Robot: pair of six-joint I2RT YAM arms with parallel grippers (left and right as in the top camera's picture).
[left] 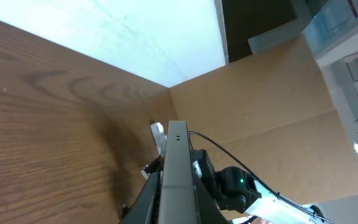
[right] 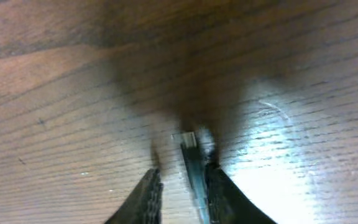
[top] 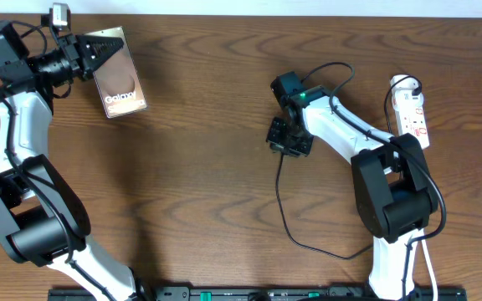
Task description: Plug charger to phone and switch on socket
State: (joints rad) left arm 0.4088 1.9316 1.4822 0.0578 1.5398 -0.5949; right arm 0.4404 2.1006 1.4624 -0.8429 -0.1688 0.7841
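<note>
The right wrist view is badly blurred. The small plug [right: 193,163] of the charger cable [top: 284,213] stands between the fingers of the right pincer [right: 182,171], close against one finger with a thin gap on the other side. The jaws are narrow, but whether they truly pinch the plug cannot be told. From overhead that pincer points down near the middle of the table [top: 216,142] and hides the plug. The cable runs out from under it toward the near edge, curving right until the right arm covers it.

The left pincer [top: 90,52], at the far left corner, is clamped on one end of the phone [top: 122,84], with its dark fingers covering that end. The rest of the phone, with the "Galaxy" lettering, juts toward the middle. It is raised well above the wood. The left wrist view shows it only as a thin edge, cut off at the bottom.

The power strip [top: 412,109] lies at the far right, well apart from phone and plug, its near end hidden behind the right arm; its switches are too small to read
</note>
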